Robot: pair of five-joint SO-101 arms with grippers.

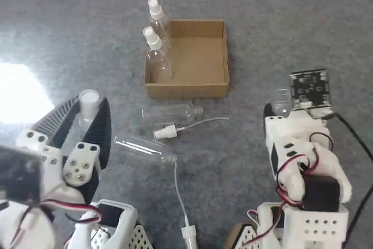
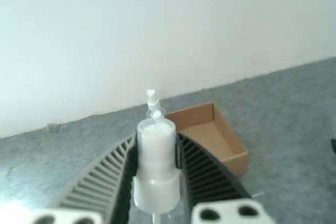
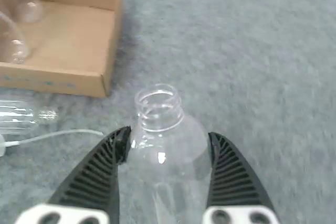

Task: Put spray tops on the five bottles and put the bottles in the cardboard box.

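Your left hand is clamped on a white spray top, held upright off the grey tabletop. Your right hand grips a clear, open-necked bottle, neck up. Two capped bottles stand in the cardboard box. Two uncapped bottles and two loose tops with white tubes lie on the tabletop before it.

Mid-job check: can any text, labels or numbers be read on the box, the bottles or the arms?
No text can be read.
On the box: faint bluish marks on an outer wall, too blurred to read.
On the circuit board: markings too small to read.
On the bottle and the spray top: no label visible.
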